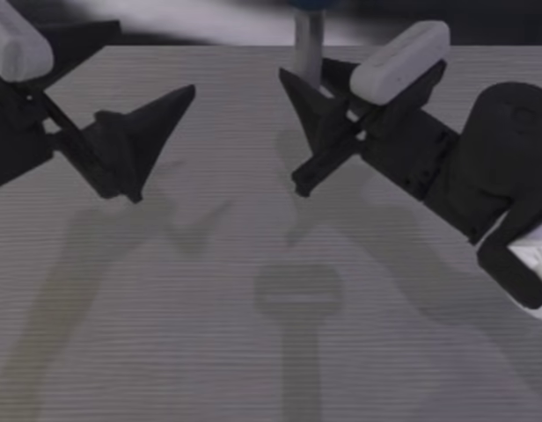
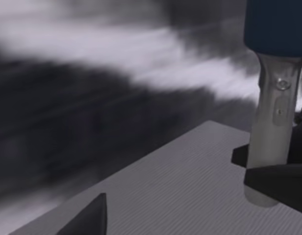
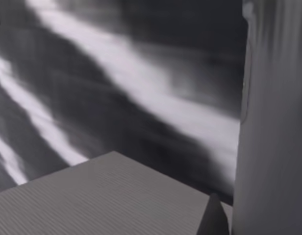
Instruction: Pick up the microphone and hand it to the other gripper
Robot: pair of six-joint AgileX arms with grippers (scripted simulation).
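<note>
**Operator:** Top view status: where is the microphone [image 1: 308, 40]?

**Technician:** It is lifted off the grey desk [image 1: 253, 352], upright near the far edge at centre. The right gripper [image 1: 311, 110] clamps its silver-grey handle; the dark-blue head is cut off by the frame edge. The left gripper [image 1: 161, 132] hangs over the desk's left side, well apart from the microphone, its pointed fingers aimed toward it. This view does not show whether those jaws are spread or closed.

**Operator:** Left wrist view?

**Technician:** The microphone [image 2: 273, 122] stands vertical above the desk [image 2: 190, 186], blue head up. Black fingers of the right gripper [image 2: 281, 181] close on the lower handle. One fingertip [image 2: 92, 218] of the left gripper shows at the frame edge; jaw state cannot be determined.

**Operator:** Right wrist view?

**Technician:** The handle [image 3: 273, 127] fills one side of the frame at close range, with one black fingertip [image 3: 213, 218] just beside it and the desk [image 3: 92, 196] below.
</note>
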